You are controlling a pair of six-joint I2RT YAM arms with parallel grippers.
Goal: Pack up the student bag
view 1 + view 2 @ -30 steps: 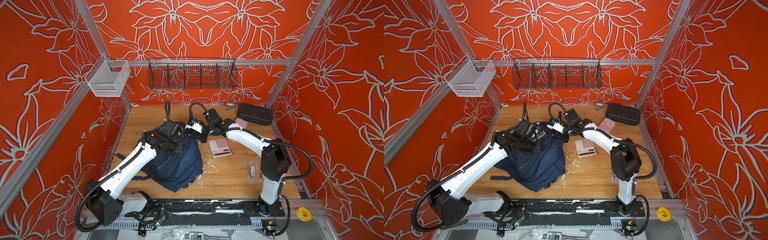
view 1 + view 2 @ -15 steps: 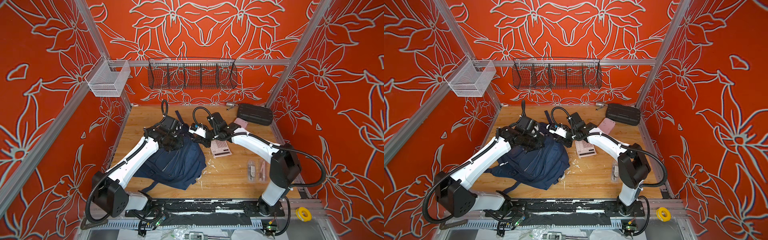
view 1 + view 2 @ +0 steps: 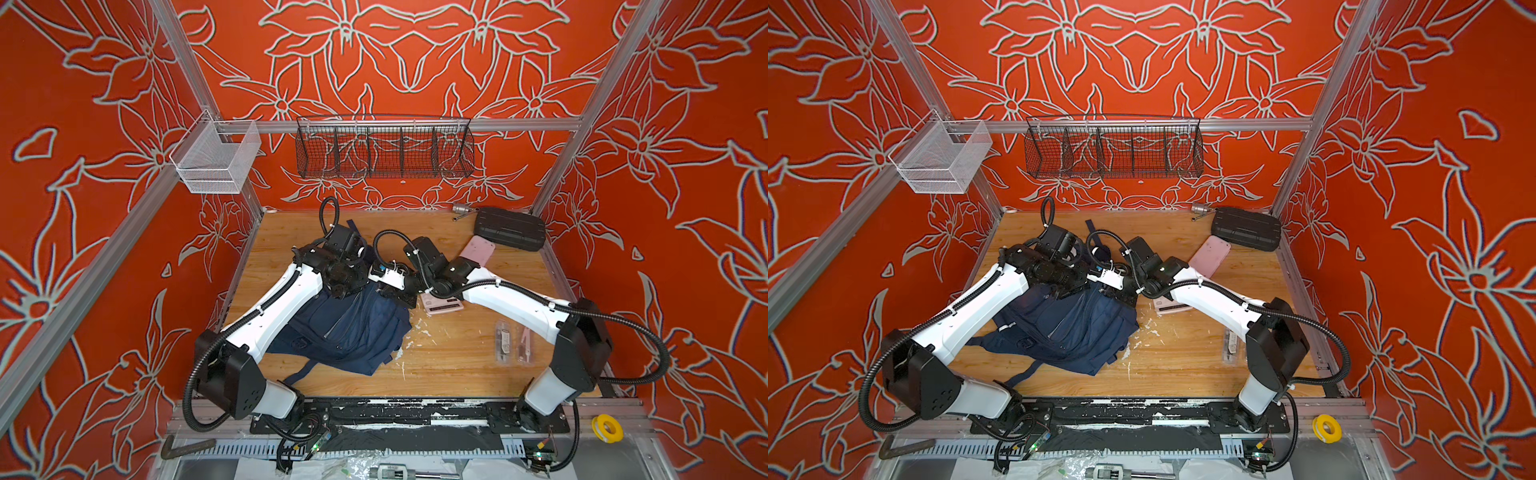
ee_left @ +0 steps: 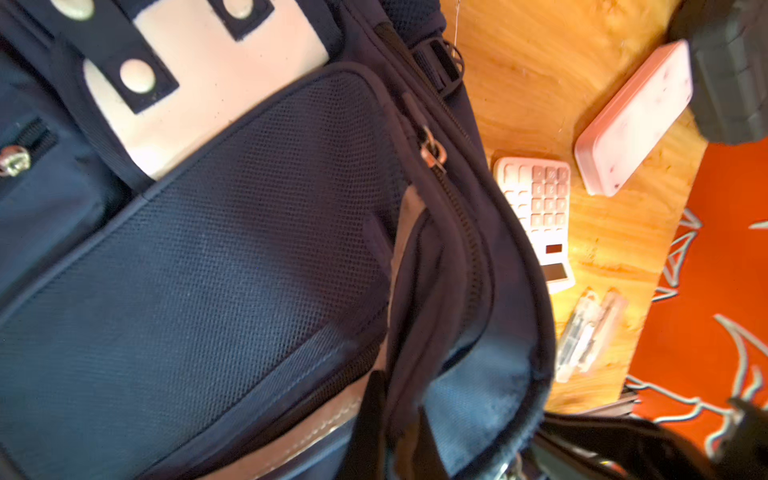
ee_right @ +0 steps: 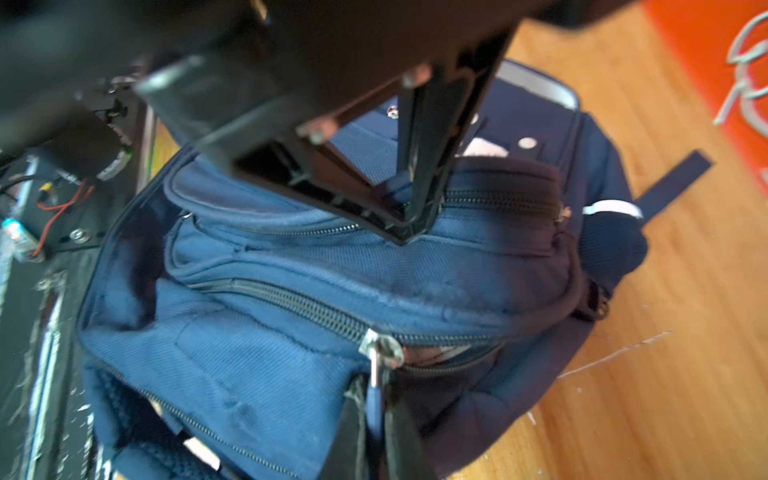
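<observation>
The student bag, a navy blue backpack, lies on the wooden floor left of centre in both top views. My left gripper sits at the bag's far end, shut on a fold of its fabric beside a zip. The left gripper also shows in the right wrist view, pinching the fabric. My right gripper is next to it, shut on the blue pull tab of a zip slider. That zip stands partly open. A white patch with snaps shows on the bag's front.
A pink calculator lies partly under the right arm, with a pink case and a black ribbed hard case behind it. Two clear packets lie at the right. Wire baskets hang on the back rail.
Both grippers have stayed shut on the bag. The right gripper has drawn a little toward the front, its arm now covering more of the calculator. The bag's far end has shifted slightly with them.
</observation>
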